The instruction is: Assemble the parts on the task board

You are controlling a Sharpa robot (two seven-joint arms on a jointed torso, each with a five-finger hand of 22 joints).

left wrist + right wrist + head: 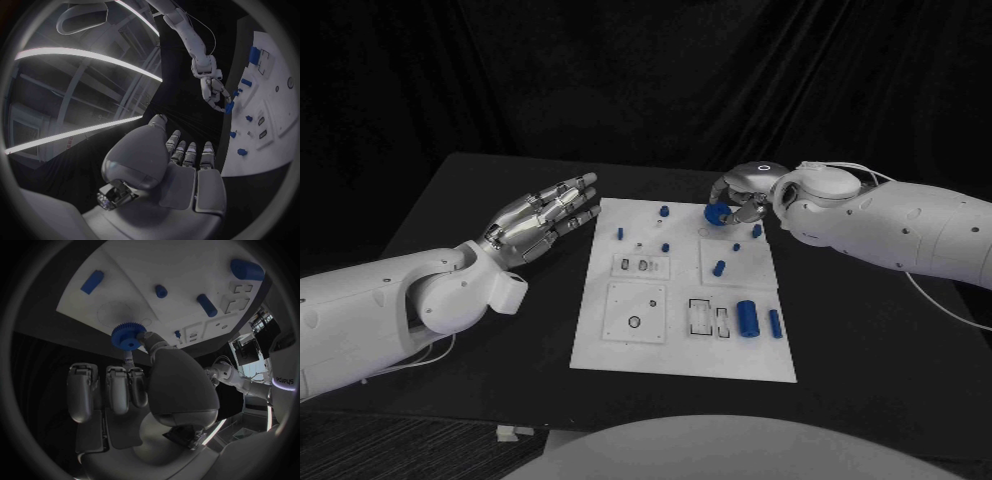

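While our right hand (737,200) hovers over the far right part of the task board (635,345), it pinches a blue gear (127,335) between fingertips, the gear held just above the white plate. Our left hand (538,222) hangs just left of the board's far left edge, fingers stretched out and apart, holding nothing. On the board we see a large blue cylinder (749,317) and a slimmer blue pin (775,322) side by side near the right edge, with smaller blue pieces scattered farther back. The board lies on the black surface (488,190).
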